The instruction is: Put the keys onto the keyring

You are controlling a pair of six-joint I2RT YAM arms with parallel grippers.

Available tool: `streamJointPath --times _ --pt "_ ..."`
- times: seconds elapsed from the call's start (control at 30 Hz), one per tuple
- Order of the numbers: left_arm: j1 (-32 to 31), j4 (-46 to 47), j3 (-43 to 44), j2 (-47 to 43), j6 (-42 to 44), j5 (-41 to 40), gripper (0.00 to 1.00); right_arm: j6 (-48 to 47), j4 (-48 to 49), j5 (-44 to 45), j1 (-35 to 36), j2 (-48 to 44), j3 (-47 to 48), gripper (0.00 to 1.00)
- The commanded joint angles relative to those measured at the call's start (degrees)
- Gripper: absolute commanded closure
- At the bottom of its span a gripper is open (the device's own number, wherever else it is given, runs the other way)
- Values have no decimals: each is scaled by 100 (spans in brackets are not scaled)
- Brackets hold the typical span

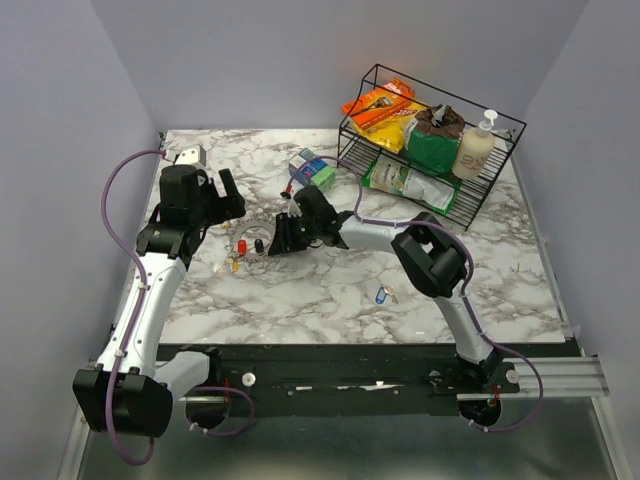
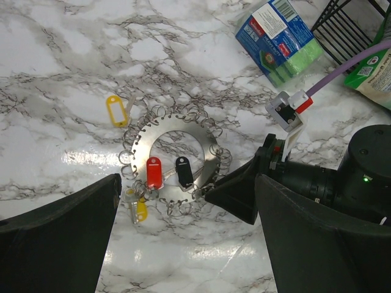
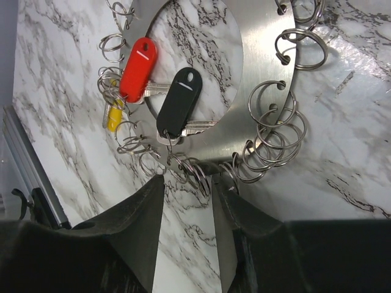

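- Keyring [image 2: 211, 143] is lying flat on the marble tabletop [image 1: 300, 310], left of centre in the top view. It's a silvery disc with a big hole and lots of small wire loops round its rim.
- We see the red key [image 2: 154, 173] and black key [image 2: 183, 172] side by side over the hole, toward the disc's 6 o'clock in the left wrist view.
- One yellow key [image 2: 140, 210] sits among the loops at 7 o'clock. A loose yellow key [image 2: 115, 110] lies just off the rim at 10 o'clock.
- Blue key [image 1: 380, 294] is well apart, at 4 o'clock from the disc in the top view.
- Right claw [image 3: 188, 183] is low at the rim, narrowed to a slim gap with a few loops between its tips. We can't tell if it's pinching them.
- Left claw [image 2: 186, 183] hangs above the disc, spread wide and holding nothing.
- Sponge pack [image 2: 278, 39] is at 1 o'clock, and the wire rack [image 1: 430, 150] is further back on the right.
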Motion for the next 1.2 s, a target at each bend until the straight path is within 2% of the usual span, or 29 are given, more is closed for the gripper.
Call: streamJointPath --times 0.0,0.27,0.37,0.73,0.9,1.0,1.17 --pt "82 113 -53 -50 34 90 1 -10 -163 -47 41 316 47 63" --pt "91 114 -70 -32 34 99 1 -116 -163 -3 41 115 -155 92" --pt "91 114 -62 -15 43 99 1 -221 -172 67 41 -131 -391 98" --pt "91 122 -88 -6 34 134 1 -880 -365 419 41 -1010 -1525 99" --pt "91 157 -114 -6 -28 283 1 -1143 -611 1198 33 -1590 -2123 99" --pt "91 131 -193 -32 -168 318 1 -1354 -971 1674 24 -1845 -2177 99" --pt "91 664 -824 -208 -694 1001 1 -1557 -1306 2273 24 -2311 -2273 92"
